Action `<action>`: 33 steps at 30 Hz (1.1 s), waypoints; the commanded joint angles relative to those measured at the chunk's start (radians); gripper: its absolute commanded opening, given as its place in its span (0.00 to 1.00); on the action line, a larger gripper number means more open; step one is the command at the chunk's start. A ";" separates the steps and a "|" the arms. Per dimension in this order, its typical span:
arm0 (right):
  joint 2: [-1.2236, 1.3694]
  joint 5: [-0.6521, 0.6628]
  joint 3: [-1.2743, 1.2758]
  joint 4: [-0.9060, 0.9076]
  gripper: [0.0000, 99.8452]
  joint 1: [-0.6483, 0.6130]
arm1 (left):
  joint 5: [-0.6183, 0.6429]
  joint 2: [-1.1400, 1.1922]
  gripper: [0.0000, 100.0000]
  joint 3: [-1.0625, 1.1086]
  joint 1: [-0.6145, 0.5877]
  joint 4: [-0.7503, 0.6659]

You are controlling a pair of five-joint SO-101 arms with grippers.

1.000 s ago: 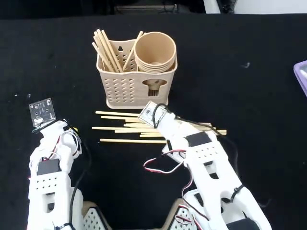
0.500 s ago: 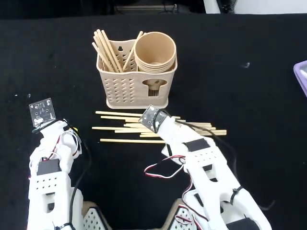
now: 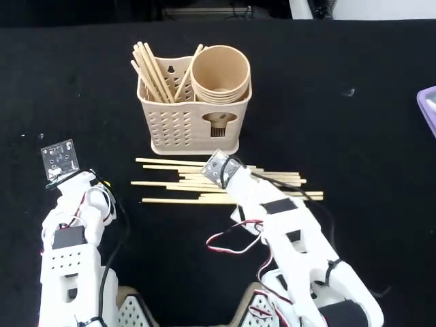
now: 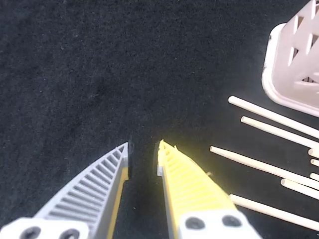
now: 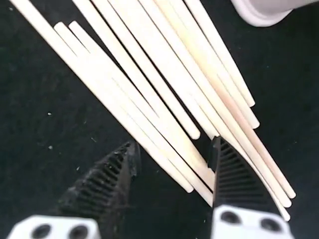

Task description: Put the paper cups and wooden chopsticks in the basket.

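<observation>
Black surface (image 3: pixel 354 170): left tool (image 4: pixel 143 149) rests barely parted, empty. Loose chopsticks (image 3: pixel 170 182) lie before the basket (image 3: pixel 184 129), cups (image 3: pixel 220 71) already inside. Right tool (image 5: pixel 172 159) straddles them, spread; closing on so many fanned sticks could scatter or drop several.

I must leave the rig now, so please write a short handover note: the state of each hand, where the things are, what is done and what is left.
Left hand: barely open, empty, over the bare table beside the loose chopsticks.
Right hand: open, low over the loose chopsticks, straddling several, gripping none.
Done: paper cups are stacked in the basket, with standing chopsticks in the compartment beside them.
Left: the loose chopsticks lie on the table in front of the basket.
</observation>
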 commanded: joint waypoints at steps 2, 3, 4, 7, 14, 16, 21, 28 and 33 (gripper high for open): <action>0.010 -0.012 -0.035 -0.015 0.23 0.015 | 0.005 -0.012 0.11 -0.010 -0.001 -0.015; 0.010 -0.012 -0.035 -0.012 0.23 0.014 | 0.005 -0.012 0.11 -0.010 -0.001 -0.015; 0.010 -0.012 -0.033 -0.011 0.23 0.014 | 0.005 -0.012 0.11 -0.010 -0.001 -0.015; 0.005 -0.018 -0.022 -0.015 0.18 0.018 | 0.005 -0.012 0.11 -0.010 -0.001 -0.015; 0.004 -0.021 -0.021 -0.012 0.05 0.018 | 0.005 -0.012 0.11 -0.010 -0.001 -0.015; -0.015 -0.021 -0.013 -0.012 0.05 0.020 | 0.005 -0.012 0.11 -0.010 -0.001 -0.017; -0.163 -0.020 0.073 -0.009 0.05 -0.003 | 0.005 -0.012 0.11 -0.010 0.001 -0.017; -0.417 0.077 0.087 0.262 0.05 -0.101 | 0.005 -0.012 0.11 -0.010 -0.001 -0.017; -0.444 0.143 0.021 0.414 0.05 -0.103 | 0.005 -0.012 0.11 -0.010 -0.001 -0.017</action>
